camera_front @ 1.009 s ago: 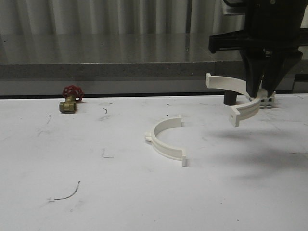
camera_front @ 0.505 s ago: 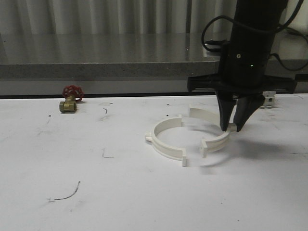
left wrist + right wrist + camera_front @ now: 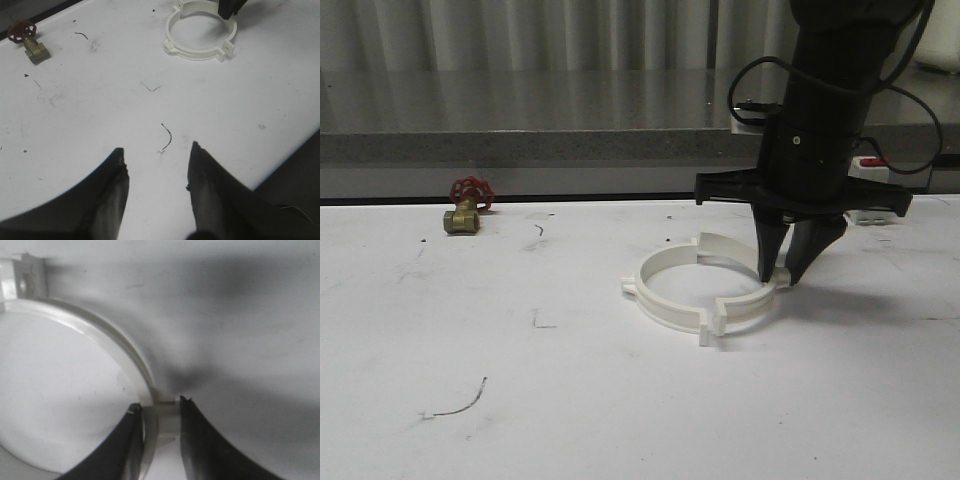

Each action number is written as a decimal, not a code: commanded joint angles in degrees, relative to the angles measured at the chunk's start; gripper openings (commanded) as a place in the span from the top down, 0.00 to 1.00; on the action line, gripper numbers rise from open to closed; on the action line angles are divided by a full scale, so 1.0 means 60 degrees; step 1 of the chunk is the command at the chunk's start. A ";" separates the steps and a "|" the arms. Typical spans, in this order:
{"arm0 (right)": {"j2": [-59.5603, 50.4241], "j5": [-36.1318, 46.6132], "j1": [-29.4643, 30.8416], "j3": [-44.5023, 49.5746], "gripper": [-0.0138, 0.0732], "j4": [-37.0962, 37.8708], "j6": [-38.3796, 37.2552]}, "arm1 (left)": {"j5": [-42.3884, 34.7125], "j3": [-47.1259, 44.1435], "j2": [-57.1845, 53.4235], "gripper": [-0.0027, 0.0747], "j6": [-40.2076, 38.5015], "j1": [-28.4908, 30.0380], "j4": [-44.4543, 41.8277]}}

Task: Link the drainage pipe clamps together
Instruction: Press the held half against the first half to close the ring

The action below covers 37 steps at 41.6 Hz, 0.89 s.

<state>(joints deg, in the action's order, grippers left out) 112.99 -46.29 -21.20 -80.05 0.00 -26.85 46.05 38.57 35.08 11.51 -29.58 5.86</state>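
Observation:
Two white half-ring drainage pipe clamps lie on the white table and together form a ring. The left half (image 3: 642,280) rests free. My right gripper (image 3: 778,276) is shut on the outer middle of the right half (image 3: 748,308), fingertips down at the table. In the right wrist view its fingers (image 3: 200,440) pinch the arc's rib (image 3: 112,337). The end tabs of the two halves sit side by side at front and back; I cannot tell whether they touch. My left gripper (image 3: 157,152) hangs open over bare table, well short of the ring (image 3: 192,54).
A brass valve with a red wheel (image 3: 466,207) (image 3: 31,44) sits at the back left. A white boxy part (image 3: 868,212) lies behind the right arm. A grey ledge (image 3: 540,145) runs along the table's far edge. Dark scuff marks (image 3: 167,136) dot the surface.
My right gripper came down and leftward with its half clamp, from hanging in the air at the right to resting on the table against the left half, closing the ring.

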 commanded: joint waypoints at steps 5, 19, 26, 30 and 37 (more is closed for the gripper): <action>-0.0514 0.0288 0.0026 -0.0304 0.64 0.0052 -0.0165 | -0.0633 0.0264 0.0011 0.60 -0.0026 0.0009 0.0082; -0.0514 0.0312 0.0037 -0.0304 0.64 0.0141 -0.0416 | -0.0633 0.0264 0.0011 0.60 -0.0026 0.0009 0.0082; -0.0514 0.0334 0.0037 -0.0304 0.64 0.0214 -0.0416 | -0.0633 0.0264 0.0011 0.60 -0.0026 0.0009 0.0082; -0.0514 0.0379 0.0037 -0.0296 0.64 0.0244 -0.0416 | -0.0633 0.0264 0.0011 0.60 -0.0026 0.0009 0.0082; -0.0376 0.0412 0.0037 -0.0296 0.64 0.0290 -0.0416 | -0.0633 0.0264 0.0011 0.60 -0.0026 0.0009 0.0082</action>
<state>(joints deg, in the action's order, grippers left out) 113.03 -45.46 -21.20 -80.05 0.80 -29.43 46.05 38.57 35.08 11.51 -29.58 5.86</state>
